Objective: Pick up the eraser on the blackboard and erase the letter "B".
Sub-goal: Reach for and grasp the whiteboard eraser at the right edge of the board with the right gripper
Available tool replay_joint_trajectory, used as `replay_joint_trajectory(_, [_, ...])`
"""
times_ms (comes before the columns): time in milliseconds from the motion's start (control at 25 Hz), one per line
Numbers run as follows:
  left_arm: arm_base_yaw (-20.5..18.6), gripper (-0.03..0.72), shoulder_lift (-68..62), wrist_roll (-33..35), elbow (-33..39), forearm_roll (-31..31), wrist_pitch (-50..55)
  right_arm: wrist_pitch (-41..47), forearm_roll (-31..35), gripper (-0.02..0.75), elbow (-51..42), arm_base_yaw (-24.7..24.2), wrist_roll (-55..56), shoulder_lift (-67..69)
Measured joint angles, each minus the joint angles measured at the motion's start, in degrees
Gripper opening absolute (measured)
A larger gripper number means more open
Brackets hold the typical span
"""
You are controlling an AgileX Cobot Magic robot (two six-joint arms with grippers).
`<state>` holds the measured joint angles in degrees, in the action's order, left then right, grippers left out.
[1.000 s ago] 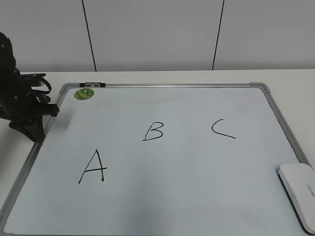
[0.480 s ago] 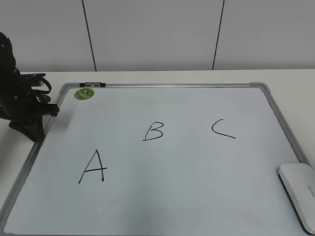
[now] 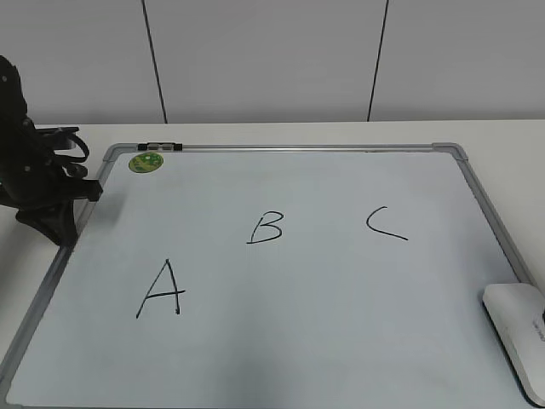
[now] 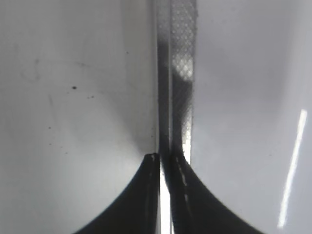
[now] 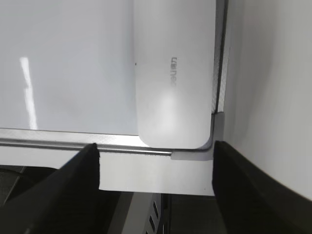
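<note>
Nothing is erased yet: the letter "B" point(image 3: 266, 228) sits intact at the blackboard's point(image 3: 281, 148) centre. The eraser point(image 3: 517, 335) lies at its four-o'clock corner, ungrasped, with the right gripper point(image 5: 156, 168) jaws spread wide above it. The left gripper point(image 4: 163, 158) jaws are closed, idle at nine o'clock.

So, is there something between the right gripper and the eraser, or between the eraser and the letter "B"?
Nothing visible. In the right wrist view the right gripper is open, with the eraser lying straight ahead by the corner of the blackboard. Between the eraser and the letter "B" lies only bare board; the "C" sits slightly further back.
</note>
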<state>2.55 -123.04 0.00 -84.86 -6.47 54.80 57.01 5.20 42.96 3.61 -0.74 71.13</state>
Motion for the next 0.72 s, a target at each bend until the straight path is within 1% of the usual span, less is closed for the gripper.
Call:
replay_joint_trajectory(160, [0.00,0.027,0.00,0.00,0.00,0.00,0.00,-2.31,-0.20,0.554,0.28,0.00,0.11,5.17])
replay_joint_trajectory(280, [0.00,0.027,0.00,0.00,0.00,-0.12,0.00,-3.85,-0.28,0.634,0.28,0.00,0.74,8.75])
replay_joint_trajectory(360, [0.00,0.027,0.00,0.00,0.00,-0.12,0.00,-4.94,-0.28,0.660,0.28,0.00,0.74,10.33])
replay_joint_trajectory(600, [0.00,0.027,0.00,0.00,0.00,-0.12,0.04,-8.69,-1.53,0.671,0.48,0.05,2.32,13.52])
replay_joint_trajectory(720, [0.00,0.027,0.00,0.00,0.00,-0.12,0.04,-8.99,-1.95,0.671,0.65,0.05,2.66,15.32])
